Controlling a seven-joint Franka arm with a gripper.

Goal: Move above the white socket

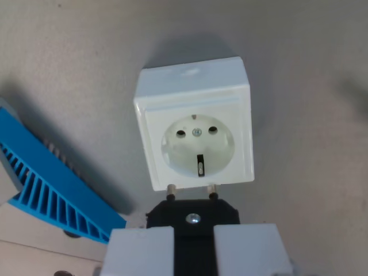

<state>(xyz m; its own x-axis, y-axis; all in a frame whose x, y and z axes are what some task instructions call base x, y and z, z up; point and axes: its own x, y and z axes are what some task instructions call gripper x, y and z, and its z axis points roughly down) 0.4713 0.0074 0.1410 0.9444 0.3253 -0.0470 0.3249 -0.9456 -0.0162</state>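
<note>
The white socket (195,129) is a square box with a round recessed face and two pin holes, standing on the grey surface in the middle of the wrist view. Just below it, my gripper (193,248) is shut on a black plug (192,215), held between two white fingers (141,250). The plug's two metal pins (171,190) point toward the socket's lower edge and end right at it. The pins are below the socket's holes, not in them.
A blue ribbed plastic part (54,184) lies slanted at the wrist view's left, close to the gripper's left finger. Under it, at the lower left, is a pale beige board (29,241). The grey surface (305,69) stretches around the socket.
</note>
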